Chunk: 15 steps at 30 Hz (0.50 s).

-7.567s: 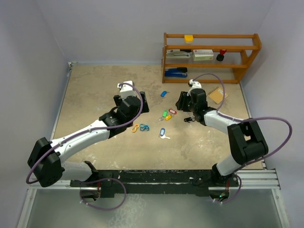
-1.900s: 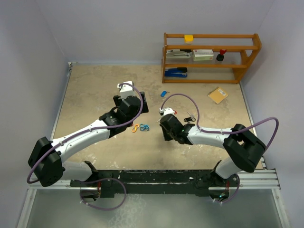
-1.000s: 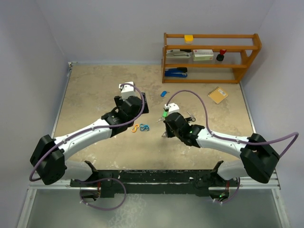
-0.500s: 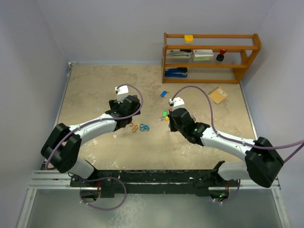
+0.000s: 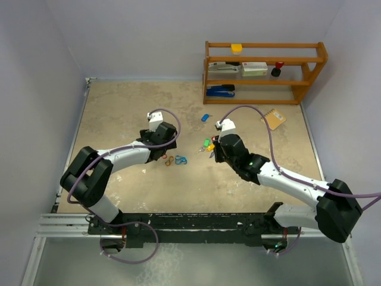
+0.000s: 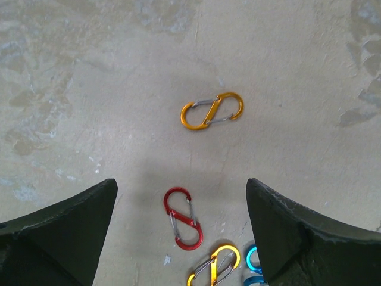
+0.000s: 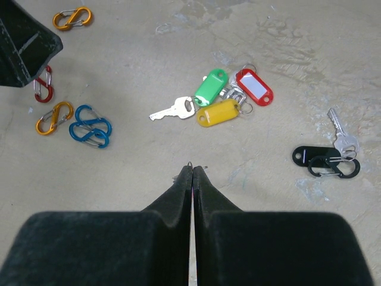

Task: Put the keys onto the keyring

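Three tagged keys lie bunched on the desk (image 7: 119,196) just ahead of your right gripper (image 7: 191,170). They are the green-tagged key (image 7: 211,87), the yellow-tagged key (image 7: 217,112) and the red-tagged key (image 7: 255,86). Their ring ends crowd together, and a silver key blade (image 7: 169,110) points out from the green tag's end toward the left of the wrist view. That gripper's fingers are pressed flat against each other, tips well above the desk and short of the bunch. You cannot tell whether anything thin is pinched between them. Further right in that view lies the black-tagged key (image 7: 311,156), touching a black clip (image 7: 333,168). A blue-tagged key (image 5: 205,117) lies on its own, nearer the shelf (image 5: 268,45).

Your left gripper (image 6: 181,182) is spread wide with nothing in it, hanging over the coloured clips. The red clip (image 6: 183,218) lies between its fingers, with an orange clip (image 6: 212,111) beyond it and a yellow clip (image 6: 213,265) at the lower edge. The blue clips (image 7: 90,132) lie just beside these, all loose on the desk and apart from the bunch.
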### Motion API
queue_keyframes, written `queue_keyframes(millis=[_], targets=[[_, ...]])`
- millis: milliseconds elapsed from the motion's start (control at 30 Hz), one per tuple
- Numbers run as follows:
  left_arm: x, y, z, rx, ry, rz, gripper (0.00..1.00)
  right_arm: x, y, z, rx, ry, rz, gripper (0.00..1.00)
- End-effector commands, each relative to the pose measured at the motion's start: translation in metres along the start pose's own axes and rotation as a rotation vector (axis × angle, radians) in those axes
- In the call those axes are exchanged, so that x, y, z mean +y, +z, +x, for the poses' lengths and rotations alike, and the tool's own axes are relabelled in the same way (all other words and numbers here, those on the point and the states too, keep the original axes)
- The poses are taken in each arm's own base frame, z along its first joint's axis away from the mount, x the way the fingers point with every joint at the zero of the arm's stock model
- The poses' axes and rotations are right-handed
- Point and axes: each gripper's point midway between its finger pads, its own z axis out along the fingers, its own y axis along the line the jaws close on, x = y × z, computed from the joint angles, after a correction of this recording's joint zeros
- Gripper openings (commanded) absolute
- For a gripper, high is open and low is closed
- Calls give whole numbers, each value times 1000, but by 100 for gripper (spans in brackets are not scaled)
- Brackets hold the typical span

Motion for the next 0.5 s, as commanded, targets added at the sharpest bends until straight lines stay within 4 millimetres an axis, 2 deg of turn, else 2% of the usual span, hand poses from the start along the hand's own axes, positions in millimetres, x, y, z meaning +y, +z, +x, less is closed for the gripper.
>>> queue_keyframes(millis=[0, 233, 467], targets=[[-4, -10, -2, -11, -120, 41, 84, 5, -3, -19, -51, 9, -27, 0], [8, -16, 5, -41, -218, -29, 83, 5, -6, -17, -51, 10, -40, 0], [1, -23, 12, -82, -257, -41, 82, 4, -9, -17, -56, 12, -39, 0]])
